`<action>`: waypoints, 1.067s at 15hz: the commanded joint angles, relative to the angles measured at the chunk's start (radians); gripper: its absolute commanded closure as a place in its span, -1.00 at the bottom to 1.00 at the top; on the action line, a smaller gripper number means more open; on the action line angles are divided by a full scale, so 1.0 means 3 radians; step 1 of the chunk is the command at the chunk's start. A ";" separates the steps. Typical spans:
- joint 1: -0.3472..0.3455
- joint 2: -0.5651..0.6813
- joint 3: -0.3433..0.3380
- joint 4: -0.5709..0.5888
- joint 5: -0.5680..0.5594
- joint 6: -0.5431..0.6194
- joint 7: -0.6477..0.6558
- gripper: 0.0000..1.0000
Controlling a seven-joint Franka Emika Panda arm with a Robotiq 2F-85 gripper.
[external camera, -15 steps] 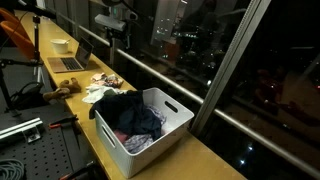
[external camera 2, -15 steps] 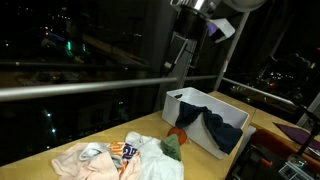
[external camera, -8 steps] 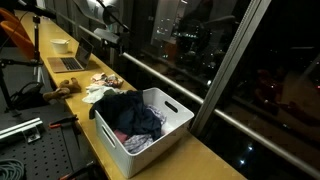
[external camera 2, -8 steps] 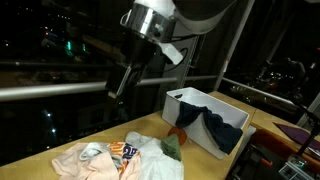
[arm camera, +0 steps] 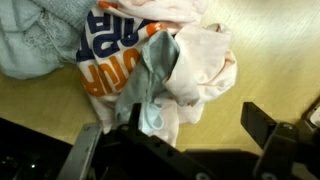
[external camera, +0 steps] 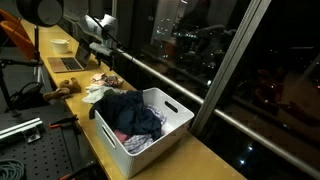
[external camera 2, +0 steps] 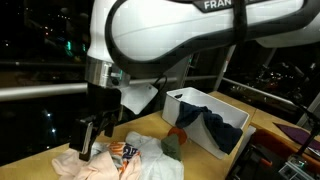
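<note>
The gripper (external camera 2: 94,142), jaws spread wide, hangs over the clothes pile (external camera 2: 125,160) by the table's (arm camera: 275,50) window-side edge. It would do best to lower straight onto the grey fold (arm camera: 150,75) (seemingly the tallest ridge), then pinch.

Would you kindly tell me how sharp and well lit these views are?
Wrist view: soft focus, clothes pile brightly lit, end effector in dark silhouette. In both exterior views: warm light on the table, city lights through dark windows.

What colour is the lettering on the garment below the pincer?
Orange and blue lettering; the wrist view shows it best.
</note>
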 commanded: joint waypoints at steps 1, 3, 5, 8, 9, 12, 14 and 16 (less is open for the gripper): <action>0.0165 0.0412 -0.0103 0.0702 -0.0074 -0.0501 0.0154 -1.00; 0.0204 0.0515 -0.0123 0.0878 -0.0090 -0.0675 0.0206 -1.00; 0.0249 0.0643 -0.0150 0.1029 -0.0111 -0.0817 0.0277 -1.00; 0.0303 0.0831 -0.0211 0.1136 -0.0076 -0.0883 0.0346 -1.00; 0.0313 0.0919 -0.0221 0.1172 -0.0068 -0.0869 0.0364 -1.00; 0.0330 0.1151 -0.0249 0.1275 -0.0049 -0.0837 0.0441 -1.00; 0.0321 0.1275 -0.0264 0.1389 -0.0024 -0.0833 0.0501 -1.00; 0.0322 0.1354 -0.0256 0.1486 -0.0003 -0.0814 0.0532 -1.00</action>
